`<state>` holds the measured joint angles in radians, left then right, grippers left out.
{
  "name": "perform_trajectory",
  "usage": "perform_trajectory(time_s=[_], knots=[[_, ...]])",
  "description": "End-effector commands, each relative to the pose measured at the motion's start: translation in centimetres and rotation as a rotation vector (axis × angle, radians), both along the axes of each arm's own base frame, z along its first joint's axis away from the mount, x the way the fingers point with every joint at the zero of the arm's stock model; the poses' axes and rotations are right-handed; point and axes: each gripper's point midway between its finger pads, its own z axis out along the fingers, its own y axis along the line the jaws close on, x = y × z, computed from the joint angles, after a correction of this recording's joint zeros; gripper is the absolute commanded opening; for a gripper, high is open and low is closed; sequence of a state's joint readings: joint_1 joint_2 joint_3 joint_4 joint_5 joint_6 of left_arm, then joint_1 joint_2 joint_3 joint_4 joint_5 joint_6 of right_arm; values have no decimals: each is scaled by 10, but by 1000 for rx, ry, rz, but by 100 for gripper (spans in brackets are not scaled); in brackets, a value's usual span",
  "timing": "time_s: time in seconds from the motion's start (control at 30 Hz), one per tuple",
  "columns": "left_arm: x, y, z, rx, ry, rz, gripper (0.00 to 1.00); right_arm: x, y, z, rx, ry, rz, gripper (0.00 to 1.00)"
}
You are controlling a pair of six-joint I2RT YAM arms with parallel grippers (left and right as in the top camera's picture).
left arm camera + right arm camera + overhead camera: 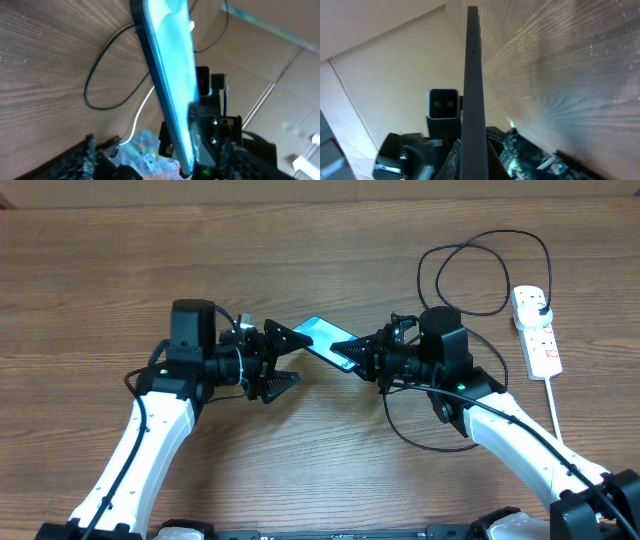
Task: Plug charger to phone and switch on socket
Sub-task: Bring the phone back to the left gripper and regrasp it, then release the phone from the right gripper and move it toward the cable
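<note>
Right claw (354,358) pinches the phone (322,333) by its right end, holding it tilted above the table (320,470). Left claw (296,360) is spread, its far finger just beside the phone's left end. Socket (540,340) lies at the right edge, with the charger (480,270) looped to its left.

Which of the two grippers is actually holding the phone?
The right gripper, shut on one end of the phone; the left gripper gapes open at the other end, gripping nothing.
</note>
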<state>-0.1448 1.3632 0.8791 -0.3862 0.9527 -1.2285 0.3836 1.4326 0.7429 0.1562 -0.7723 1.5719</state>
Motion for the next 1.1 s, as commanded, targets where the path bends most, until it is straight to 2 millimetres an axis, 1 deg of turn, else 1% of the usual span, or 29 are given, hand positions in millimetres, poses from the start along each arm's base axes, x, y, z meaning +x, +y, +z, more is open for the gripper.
perform_trajectory(time_s=[0.0,0.1,0.13,0.17,0.23,0.27,0.4,0.47,0.53,0.6,0.63,0.73,0.83,0.9,0.97,1.03,1.07], knots=[[4,-2,-9,1,118,69,74,-9,8,10,47,47,23,4],[7,0,-13,18,147,111,61,-22,21,11,51,52,74,4],[8,1,-14,22,158,124,59,-26,25,11,51,55,86,4],[9,1,-15,27,164,137,54,-30,30,11,51,61,99,4],[12,1,-16,40,157,152,51,-37,36,11,57,86,113,4],[13,1,-16,45,148,154,48,-41,40,10,61,108,116,4],[14,1,-19,64,140,166,42,-50,48,11,76,176,126,4],[15,2,-19,69,139,170,41,-53,51,11,81,199,128,4],[16,2,-19,67,143,179,34,-60,55,11,89,235,140,4],[18,2,-18,61,142,185,30,-67,61,11,93,267,151,4],[19,1,-17,58,137,186,30,-68,63,10,91,271,150,4],[22,1,-13,49,116,188,25,-68,66,9,81,264,137,4],[24,0,-11,38,120,194,23,-68,66,9,82,267,135,4],[24,0,-11,36,124,196,19,-67,65,9,81,266,133,4],[24,0,-11,38,123,198,13,-67,65,9,81,265,133,10],[25,1,-12,42,122,202,5,-67,65,9,81,265,133,16],[26,2,-13,50,119,212,4,-67,65,9,81,265,133,18]])
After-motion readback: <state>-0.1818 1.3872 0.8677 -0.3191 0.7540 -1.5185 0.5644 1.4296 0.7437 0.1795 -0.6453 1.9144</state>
